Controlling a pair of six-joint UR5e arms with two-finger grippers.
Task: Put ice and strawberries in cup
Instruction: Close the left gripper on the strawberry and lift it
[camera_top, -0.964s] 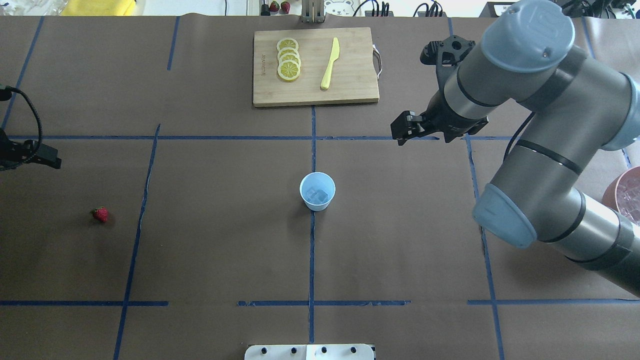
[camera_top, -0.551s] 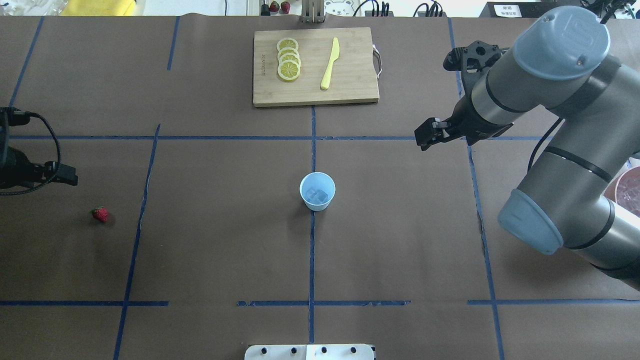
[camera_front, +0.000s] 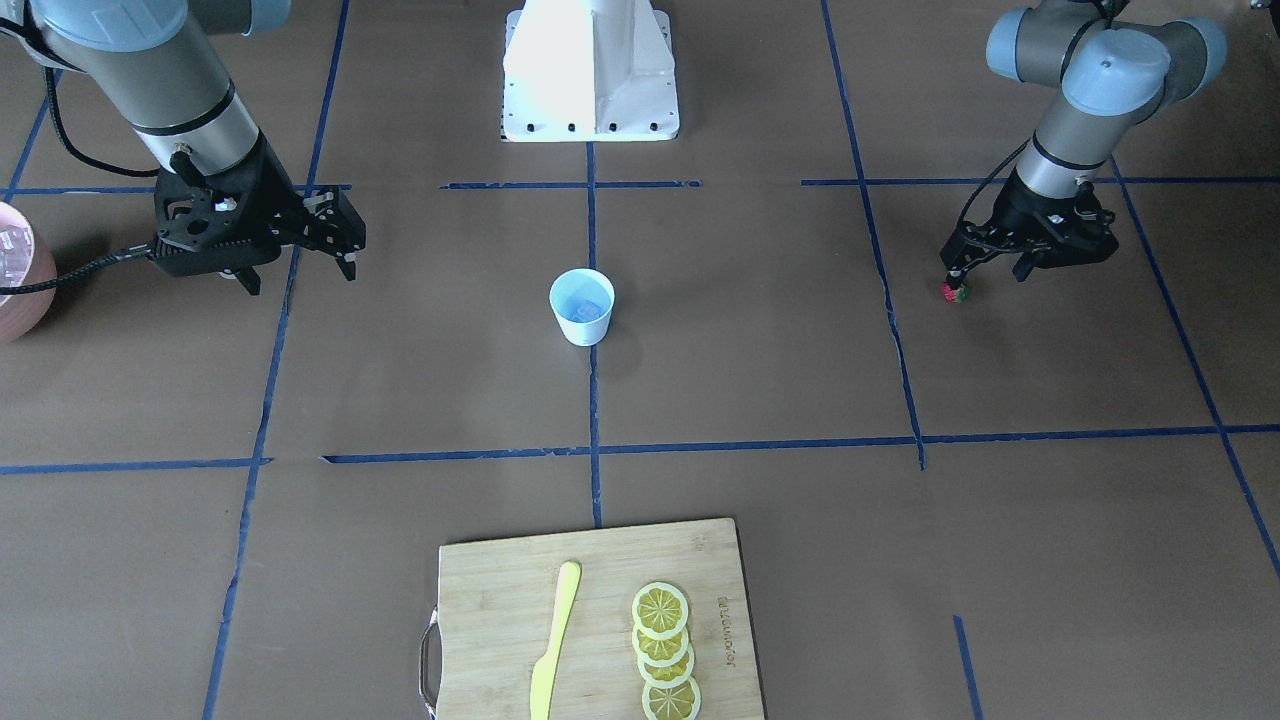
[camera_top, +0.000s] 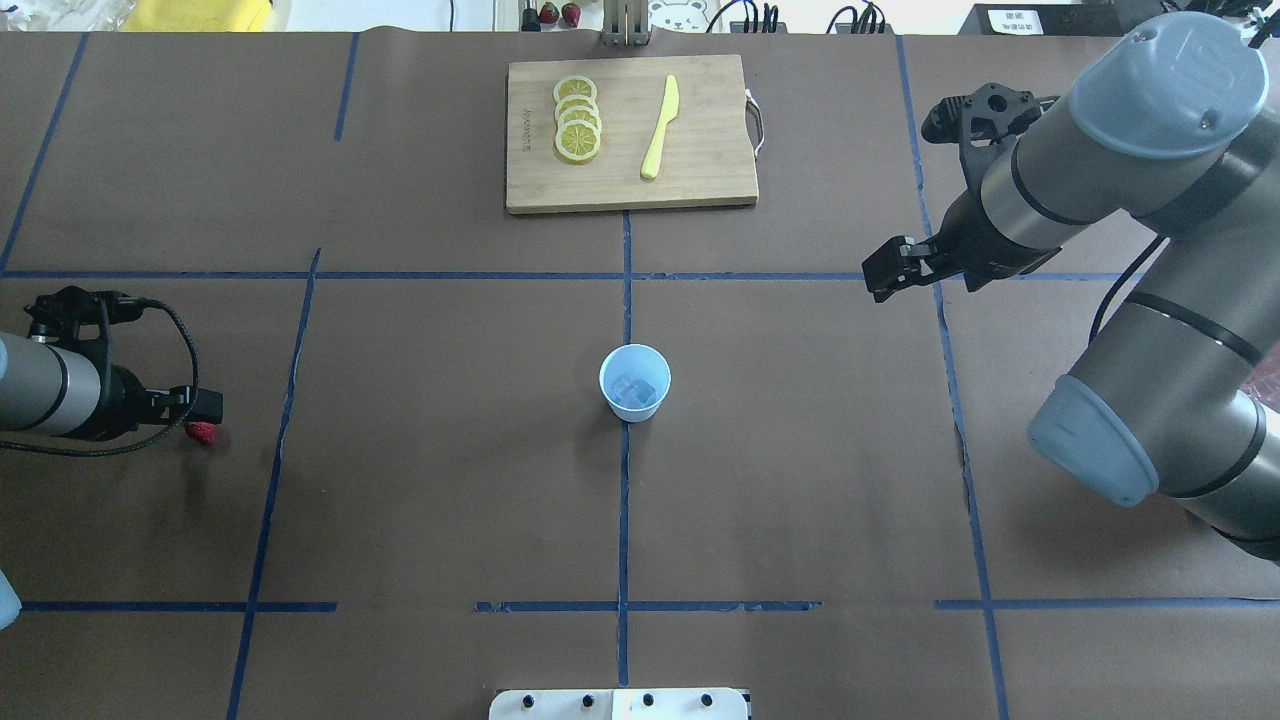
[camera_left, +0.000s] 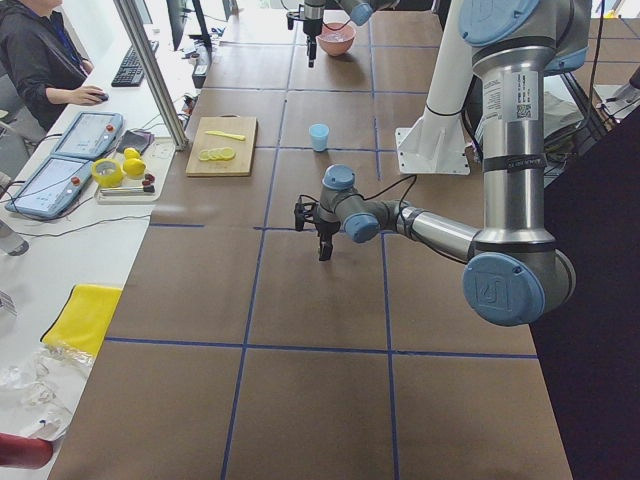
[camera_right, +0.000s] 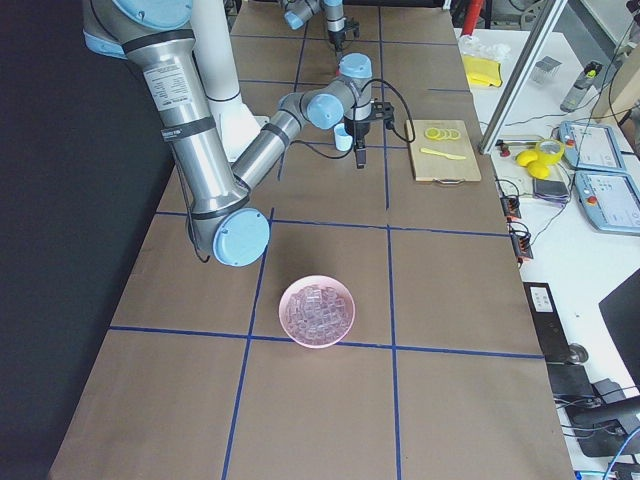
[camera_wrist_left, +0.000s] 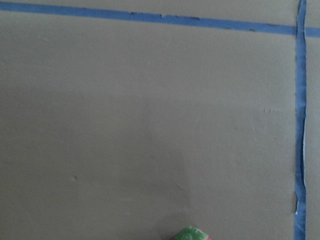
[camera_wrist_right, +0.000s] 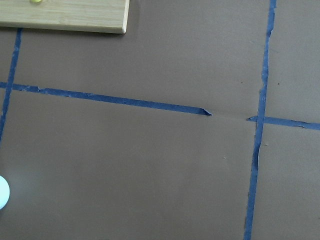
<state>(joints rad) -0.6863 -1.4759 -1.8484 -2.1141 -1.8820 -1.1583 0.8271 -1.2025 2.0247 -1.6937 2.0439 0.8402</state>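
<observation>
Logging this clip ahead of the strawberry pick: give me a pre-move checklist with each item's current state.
1. Cup upright: ok.
2. Ice inside the cup: ok.
3. Strawberry outside the cup, right beside the left gripper: ok.
4. Left gripper's jaws straddling the strawberry: cannot tell.
5. Right gripper well clear of the cup: ok.

A wide table (camera_top: 800, 500) covered in brown paper fills the space, marked into squares by blue tape lines (camera_top: 623, 500). Along one long side of the table runs a white bench (camera_left: 90, 260) with a slanted metal post (camera_left: 150, 75), two touch screens (camera_left: 48, 187), a keyboard (camera_left: 132, 62) and a yellow cloth (camera_left: 80, 315). A person (camera_left: 35, 50) sits at it. Beyond the table's opposite side lies a black area (camera_left: 600, 300). The light is bright and even.
</observation>
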